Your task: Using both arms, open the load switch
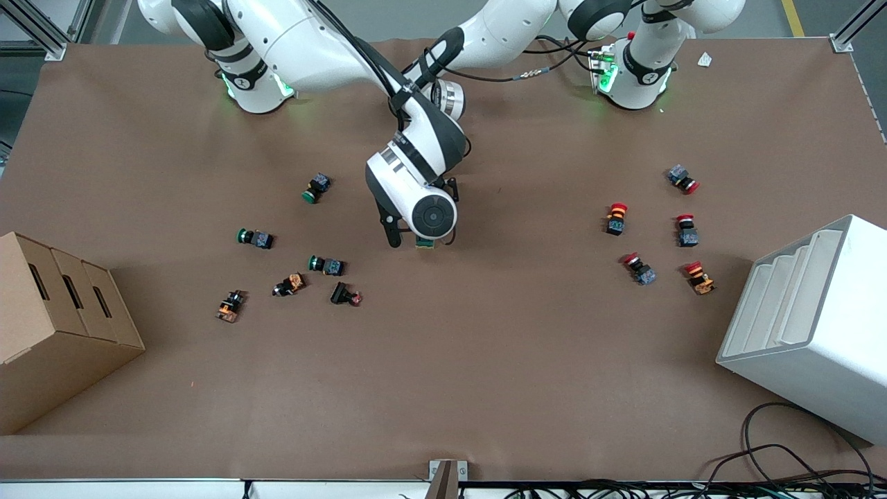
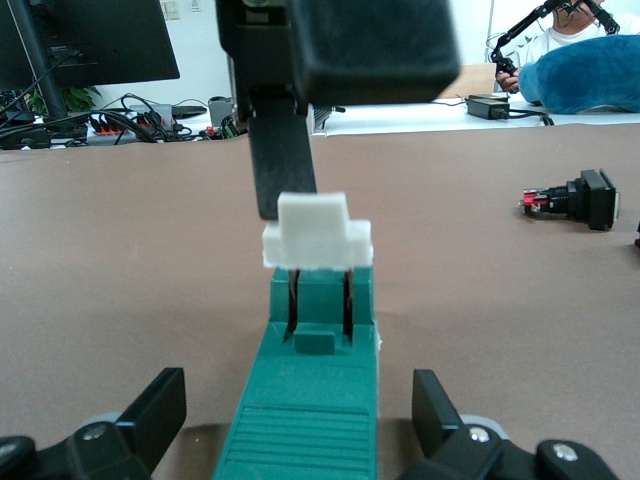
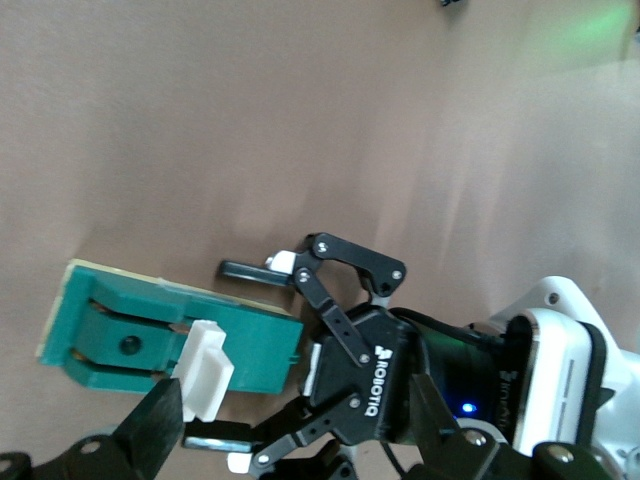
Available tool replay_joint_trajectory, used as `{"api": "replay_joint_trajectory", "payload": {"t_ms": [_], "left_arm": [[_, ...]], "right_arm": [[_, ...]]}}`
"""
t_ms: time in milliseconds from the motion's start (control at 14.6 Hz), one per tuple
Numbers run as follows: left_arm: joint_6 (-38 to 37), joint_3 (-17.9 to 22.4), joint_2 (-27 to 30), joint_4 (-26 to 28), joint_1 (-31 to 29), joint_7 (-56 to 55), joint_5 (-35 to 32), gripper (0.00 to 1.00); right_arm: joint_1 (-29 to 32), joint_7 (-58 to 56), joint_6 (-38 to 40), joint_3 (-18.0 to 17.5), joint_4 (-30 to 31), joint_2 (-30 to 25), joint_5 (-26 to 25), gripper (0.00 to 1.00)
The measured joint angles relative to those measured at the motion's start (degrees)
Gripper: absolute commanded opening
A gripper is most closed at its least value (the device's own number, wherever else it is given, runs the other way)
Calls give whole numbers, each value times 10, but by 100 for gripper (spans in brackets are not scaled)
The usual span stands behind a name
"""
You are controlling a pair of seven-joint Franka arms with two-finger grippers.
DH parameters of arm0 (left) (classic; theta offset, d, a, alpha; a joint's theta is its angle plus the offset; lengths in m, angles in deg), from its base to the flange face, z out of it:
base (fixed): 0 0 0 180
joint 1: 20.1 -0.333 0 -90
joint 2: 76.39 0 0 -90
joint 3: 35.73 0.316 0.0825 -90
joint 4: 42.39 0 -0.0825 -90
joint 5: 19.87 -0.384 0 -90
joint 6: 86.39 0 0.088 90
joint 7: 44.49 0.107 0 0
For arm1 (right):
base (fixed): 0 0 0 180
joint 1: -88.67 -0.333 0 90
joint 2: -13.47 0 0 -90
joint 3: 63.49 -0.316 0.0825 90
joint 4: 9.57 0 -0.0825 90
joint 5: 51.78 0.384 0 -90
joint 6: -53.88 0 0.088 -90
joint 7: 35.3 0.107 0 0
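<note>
So the load switch (image 1: 426,242) is lying flat roughly mid-worktop (image 1: 485,360), between the cluster of green and orange push buttons (image 1: 326,265) toward the right arm's end and the red-capped ones (image 1: 616,217) toward the left arm's end. Both arms are bunched up right over it.

The left gripper (image 2: 300,415) is down low at one end of the green block. Its fingers (image 2: 160,405) sit on either side of the body, spread wider than the block, with a visible gap on each side. It's straddling the switch, not clamping it.

The right gripper (image 3: 290,440) is over the other end, jaws wide apart and nothing held between them. From the left wrist camera, one of its black fingers (image 2: 282,160) stands right up against the white lever tab (image 2: 315,232), which sticks up from the block. It looks like it's touching the tab, but I can't be sure from this angle.

There's a cardboard box (image 1: 55,326) and a white bin (image 1: 818,326) at either end of the worktop, well apart from all this.
</note>
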Motion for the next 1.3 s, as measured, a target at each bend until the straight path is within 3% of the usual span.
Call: {"api": "replay_joint_trajectory", "payload": {"t_ms": [1301], "left_arm": [[2, 0, -1, -1, 1, 0, 0, 99]], "right_arm": [[-16, -17, 10, -3, 39, 2, -8, 100]]}}
